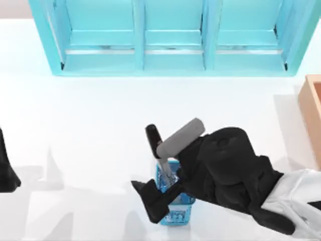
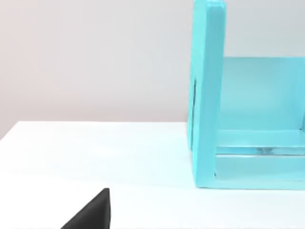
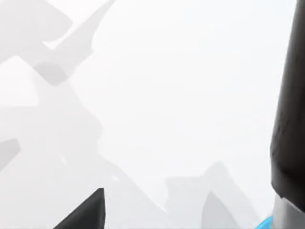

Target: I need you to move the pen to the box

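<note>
Pen not yet moving: it is standing in the blue cup while my right hand is closing in on it.

Taking the blue cup [image 1: 174, 198] as my landmark and going from big to small: the cyan shelf unit [image 1: 170, 37] is sitting well beyond the cup along the far edge of the counter [image 1: 90, 125], and the box [image 1: 312, 113] is waiting well off to the cup's right at the counter's right edge, nothing showing inside the part I can see. My right hand [image 1: 163, 193] is hovering right over the cup, one dark finger [image 1: 150, 201] hanging beside its left wall; I cannot tell how far open it is or whether it is gripping anything. The pen [image 1: 156, 145] is leaning out of the cup, black cap uppermost. My left hand [image 1: 6, 168] is idling far to the cup's left. I am judging the grasp, lift and carry as all remaining.
</note>
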Robot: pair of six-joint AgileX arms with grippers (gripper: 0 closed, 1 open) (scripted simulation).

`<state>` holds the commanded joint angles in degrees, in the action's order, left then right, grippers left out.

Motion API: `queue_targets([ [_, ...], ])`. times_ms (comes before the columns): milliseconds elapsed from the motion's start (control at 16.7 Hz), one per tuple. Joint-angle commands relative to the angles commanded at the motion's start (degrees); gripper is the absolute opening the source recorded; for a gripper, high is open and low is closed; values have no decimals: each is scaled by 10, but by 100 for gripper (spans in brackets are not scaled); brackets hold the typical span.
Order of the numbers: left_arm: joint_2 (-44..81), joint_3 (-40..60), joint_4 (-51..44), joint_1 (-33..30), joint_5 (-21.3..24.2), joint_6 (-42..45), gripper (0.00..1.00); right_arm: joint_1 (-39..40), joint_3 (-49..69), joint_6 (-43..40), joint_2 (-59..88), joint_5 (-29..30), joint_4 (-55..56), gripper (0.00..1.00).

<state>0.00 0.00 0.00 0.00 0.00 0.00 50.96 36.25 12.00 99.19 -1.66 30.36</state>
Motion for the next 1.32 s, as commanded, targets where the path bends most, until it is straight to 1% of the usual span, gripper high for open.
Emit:
queue_targets([
  [780, 0, 0, 0, 0, 0, 0, 100, 0, 0, 0, 0, 0, 0, 2],
  [840, 0, 0, 0, 0, 0, 0, 100, 0, 0, 0, 0, 0, 0, 0],
  [1320, 0, 0, 0, 0, 0, 0, 100, 1, 2, 2, -2, -2, 0, 0],
])
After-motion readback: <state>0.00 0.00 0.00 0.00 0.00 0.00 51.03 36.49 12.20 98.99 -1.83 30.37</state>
